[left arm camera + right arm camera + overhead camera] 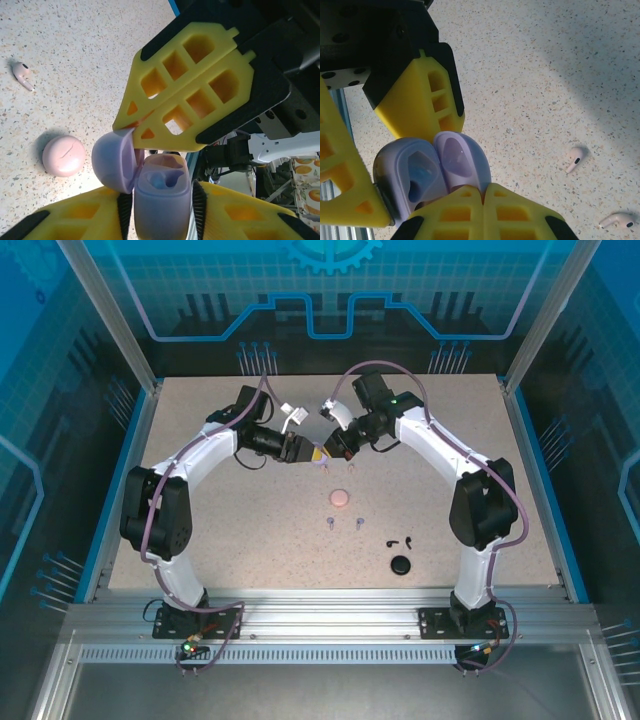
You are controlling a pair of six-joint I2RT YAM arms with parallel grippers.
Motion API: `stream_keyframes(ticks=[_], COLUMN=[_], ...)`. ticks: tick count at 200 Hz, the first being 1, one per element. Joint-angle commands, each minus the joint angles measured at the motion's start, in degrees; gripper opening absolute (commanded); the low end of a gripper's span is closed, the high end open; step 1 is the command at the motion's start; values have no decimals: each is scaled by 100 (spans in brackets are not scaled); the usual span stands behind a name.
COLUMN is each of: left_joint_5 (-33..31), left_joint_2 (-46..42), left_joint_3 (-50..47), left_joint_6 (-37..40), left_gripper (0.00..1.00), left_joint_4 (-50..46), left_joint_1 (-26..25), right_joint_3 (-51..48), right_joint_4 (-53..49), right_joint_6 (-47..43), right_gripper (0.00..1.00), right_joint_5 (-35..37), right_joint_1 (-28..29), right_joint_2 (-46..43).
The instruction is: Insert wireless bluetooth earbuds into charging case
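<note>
Table: speckled, flat, closed in by blue border on left and right, frame posts at back corners. Bare surface left of centre and along back; near-right patch busier.

Left gripper: clamped on body of purple case, gripped across its sides, mouth facing wrist camera, lid hinged open to one side. Right gripper: fingers pressed together, nothing between them, tips at open lid; touching or just beside, cannot tell. Held above table mid-back, wrists nearly nose to nose, so little room there for any swing.

Pink case: closed, lying on table just in front of grippers. Black case: closed, near front right.

Pink earbuds: loose on table near pink case, apart from each other. Purple earbuds: side by side on table, just in front of pink case. Black earbuds: just beside black case. Bluish shape inside purple case well: too unclear to call earbud or empty seat.

Handling, as judgement only. Expect cases light, rigid, smooth and rounded, so prone to slip or rotate under pads; grip across body below hinge, never on lid. Expect earbuds very light, hard, glossy, apt to skid or flick away; pinch at bulb, stem pointing down, stem into well first. Hinge likely weakest point: avoid levering lid past its stop.
</note>
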Motion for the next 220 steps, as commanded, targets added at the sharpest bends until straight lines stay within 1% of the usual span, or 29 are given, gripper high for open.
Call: stream_keyframes(ticks=[1,25,76,85,92,99,109,120,124,129,139,151,170,184,198,220], left_joint_5=[231,240,325,330,337,337,343,339,325,307,249,146,-73,-368,-601,-1055], left_joint_2=[24,27,13,14,2,8,1,-7,-8,-21,-66,-163,-406,-623,-877,-1341], left_joint_3=[72,55,-11,-13,-24,-33,-35,-48,-48,-64,-98,-191,-435,-677,-951,-1501], left_joint_6=[-38,-38,6,23,37,41,49,50,54,50,42,1,-176,-378,-573,-953], left_gripper=[34,30,26,22,22,18,12,3,0,0,0,0,0,0,0,0], left_joint_4=[127,136,109,101,101,101,99,103,105,116,169,295,640,968,1352,2150], left_joint_1=[-15,-15,-15,-15,-15,-15,-14,-15,-15,-15,-13,1,33,54,55,55], right_joint_3=[188,188,343,370,392,408,433,464,473,481,512,480,268,30,-182,-611], right_joint_4=[-129,-106,-125,-128,-123,-124,-123,-100,-77,-64,-45,4,133,176,139,64], right_joint_6=[-44,-26,30,51,51,65,86,163,236,328,514,775,1178,1459,1762,2417], right_gripper=[0,0,0,0,0,0,0,0,6,11,18,33,44,50,53,55], right_joint_5=[-103,-94,-63,-67,-57,-43,-41,17,69,126,203,189,82,100,142,582], right_joint_1=[77,74,69,69,64,67,63,59,45,22,-38,-163,-355,-436,-442,-325], right_joint_2=[107,126,190,195,206,212,219,222,227,212,194,98,-191,-460,-687,-972])
